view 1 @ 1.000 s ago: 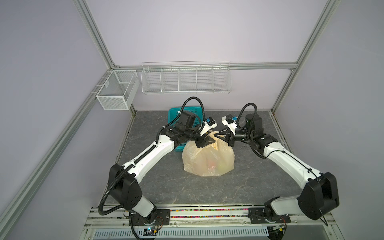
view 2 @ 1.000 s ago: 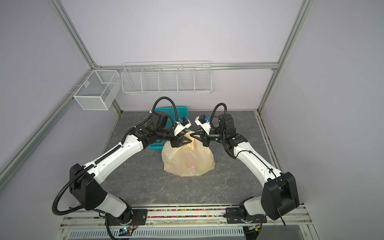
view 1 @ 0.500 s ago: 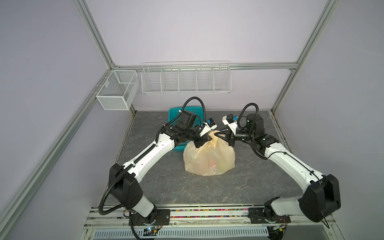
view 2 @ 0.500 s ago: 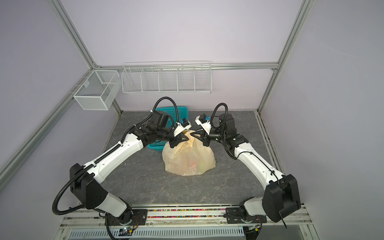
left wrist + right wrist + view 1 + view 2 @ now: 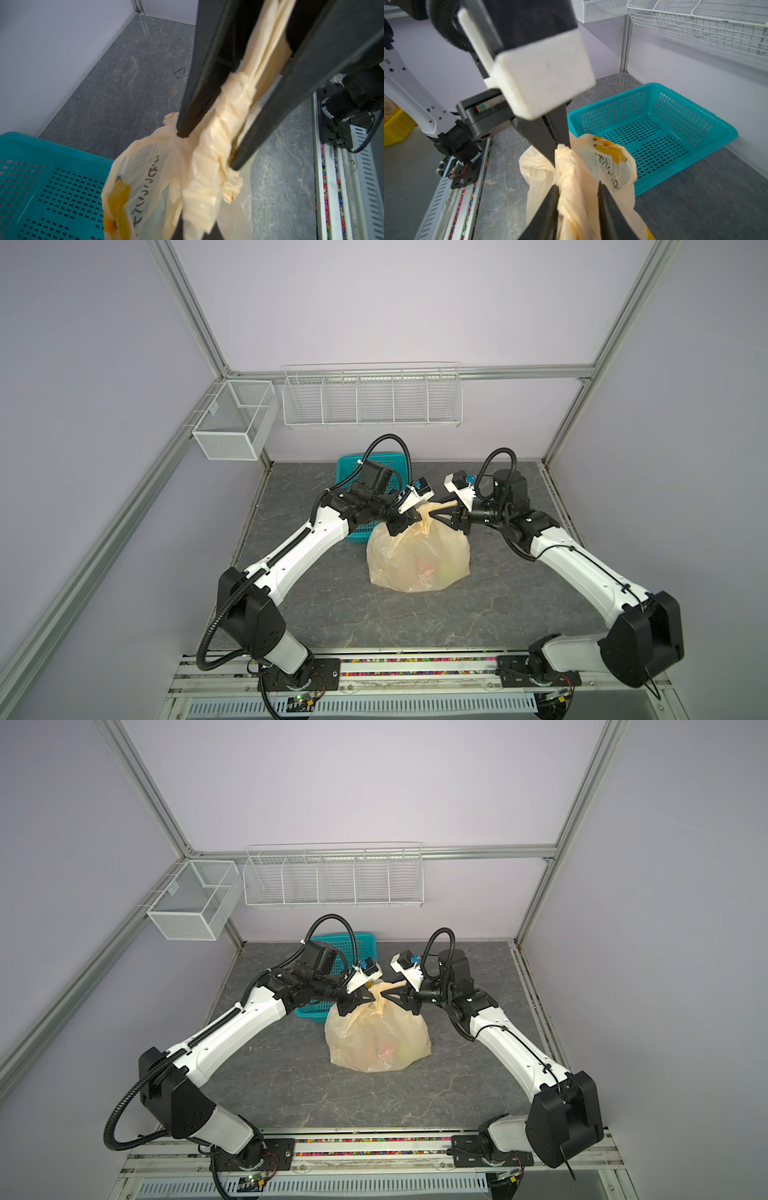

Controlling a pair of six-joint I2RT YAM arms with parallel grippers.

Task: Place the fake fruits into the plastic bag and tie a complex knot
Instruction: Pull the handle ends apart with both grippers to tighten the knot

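Both top views: plastic bag (image 5: 415, 560) (image 5: 374, 1040) sits mid-desk (image 5: 332, 614), just in front of teal basket (image 5: 347, 460). Fake fruits (image 5: 436, 570) are inside it, seen as blurry red and yellow-green shapes through the film, low on the right side. The knot (image 5: 424, 512) (image 5: 376, 992) stands up at the bag's top, with one end poking right. Left fingers (image 5: 398, 526) (image 5: 349, 1006) meet it from the left, right fingers (image 5: 453, 522) (image 5: 405, 999) from the right. Both arms are raised above the bag.

Left wrist view: left fingers (image 5: 199, 89) are clamped on the twisted pale-yellow handle strand (image 5: 218, 124), which runs between them. The bag (image 5: 145, 176) hangs below, with banana print and dark lettering showing. A basket corner (image 5: 52, 187) is beside it. No fruit can be seen in the basket here.

Right wrist view: right fingers (image 5: 544, 214) are parted, one on each side of the strand (image 5: 575, 187), with a gap on one side. Left fingers (image 5: 548, 133) come to a point, pinching the strand's upper end. The basket (image 5: 664, 124) behind shows no fruit.
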